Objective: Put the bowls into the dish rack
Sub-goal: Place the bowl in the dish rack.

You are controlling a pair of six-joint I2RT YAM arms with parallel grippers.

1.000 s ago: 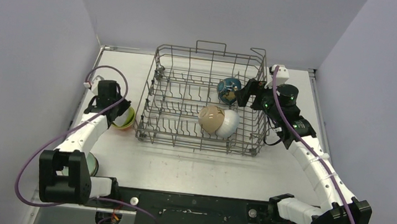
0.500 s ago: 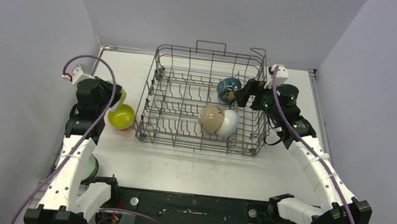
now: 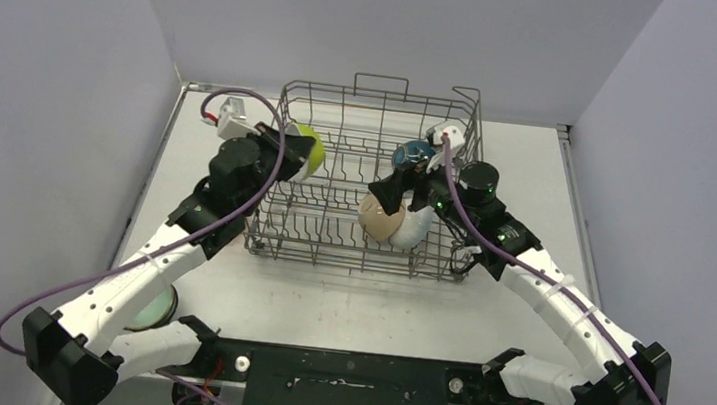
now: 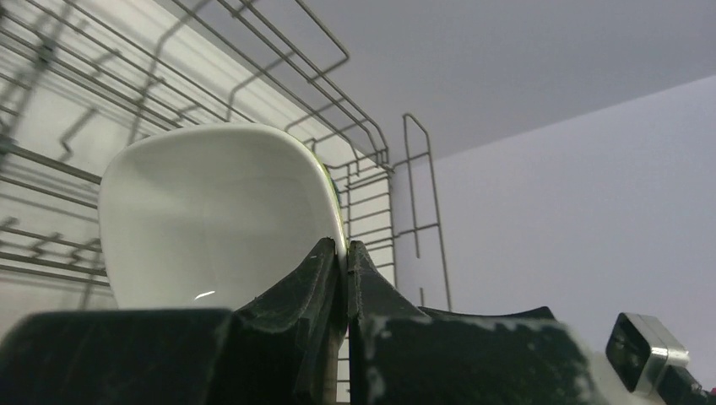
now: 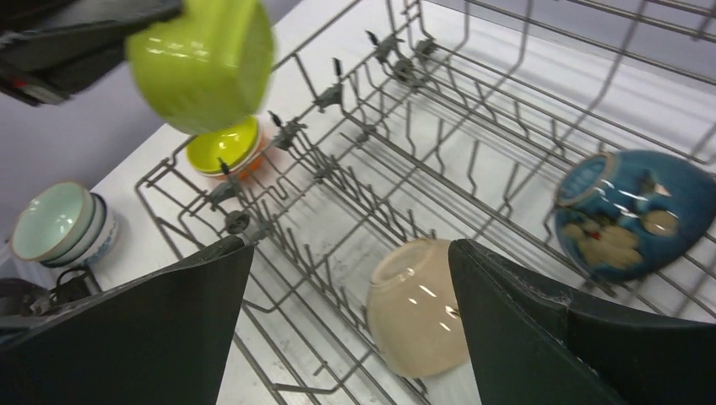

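Lime-green on the outside and white within, one bowl [image 3: 306, 152] hangs in the left gripper [image 4: 344, 250]. The two fingers are pinched together on its rim, one inside and one outside. The left arm reaches forward and inward from its base, its wrist over the far left corner of the dish rack [image 3: 329, 251]. It holds the lime bowl tipped on its side above the tines there. The pictures do not settle whether the bowl touches the wire.

The right arm stretches diagonally across the rack's near right corner. The right gripper [image 5: 346, 253] hangs over the middle of the basket with its fingers spread wide and nothing between them.

Three bowls lie inside the rack. A beige bowl [image 5: 418, 316] sits tilted with its foot ring uppermost, near the front right. A white bowl [image 3: 418, 227] presses against its right side. A blue-patterned bowl [image 5: 629, 215] lies on its side farther back, toward the right wall. The rows of tines on the left side of the rack hold nothing.

More bowls stand outside the basket on the white table [image 3: 344, 302]. A yellow bowl [image 5: 221, 143] is nested in an orange one just beside the rack's left wall. Nearer the left arm's base, a pale green bowl [image 5: 52, 221] sits on top of another bowl, partly hidden by the arm in the overhead view.
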